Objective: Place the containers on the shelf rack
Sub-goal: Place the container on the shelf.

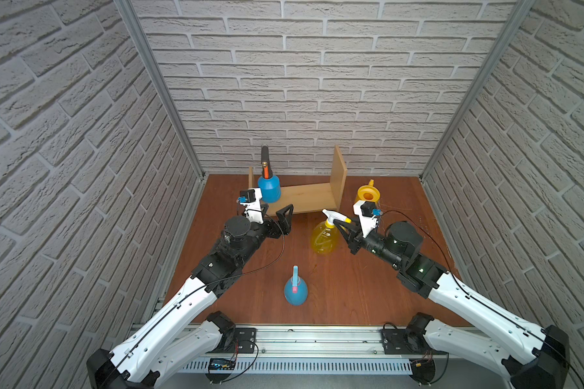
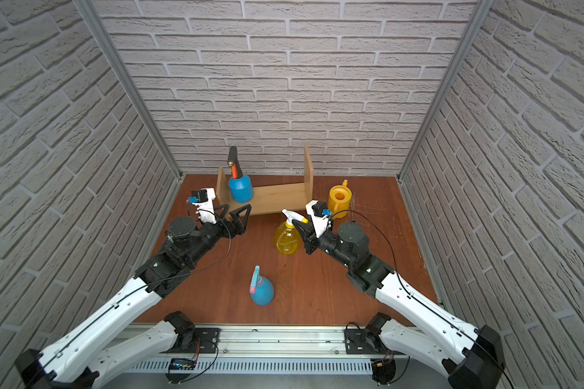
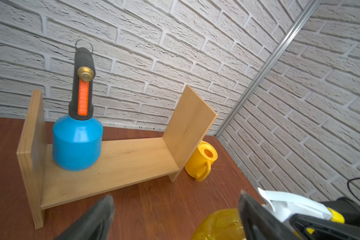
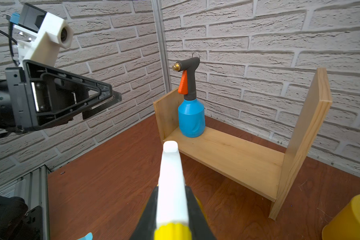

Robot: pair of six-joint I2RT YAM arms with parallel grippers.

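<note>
The blue pump sprayer [image 1: 269, 189] [image 3: 77, 143] [image 4: 191, 119] stands upright at the left end of the shelf rack [image 1: 305, 199] [image 3: 121, 164] [image 4: 233, 158]. Just in front of it, my left gripper [image 1: 275, 214] [image 3: 175, 199] is open with nothing between its fingers. My right gripper [image 1: 343, 227] [image 4: 170, 190] is shut on the white head of the translucent yellow trigger bottle [image 1: 324, 237] [image 3: 218, 224], in front of the rack's right half. The blue-pink teardrop bottle [image 1: 295, 291] stands near the table's front. The yellow watering can [image 1: 368, 194] [image 3: 202, 160] sits right of the rack's taller panel.
Brick-patterned walls close in the brown wooden table [image 1: 368, 286] at the back and on both sides. A metal rail [image 1: 317, 336] carrying both arm bases runs along the front edge. The rack's board [image 4: 247, 166] is bare to the right of the sprayer.
</note>
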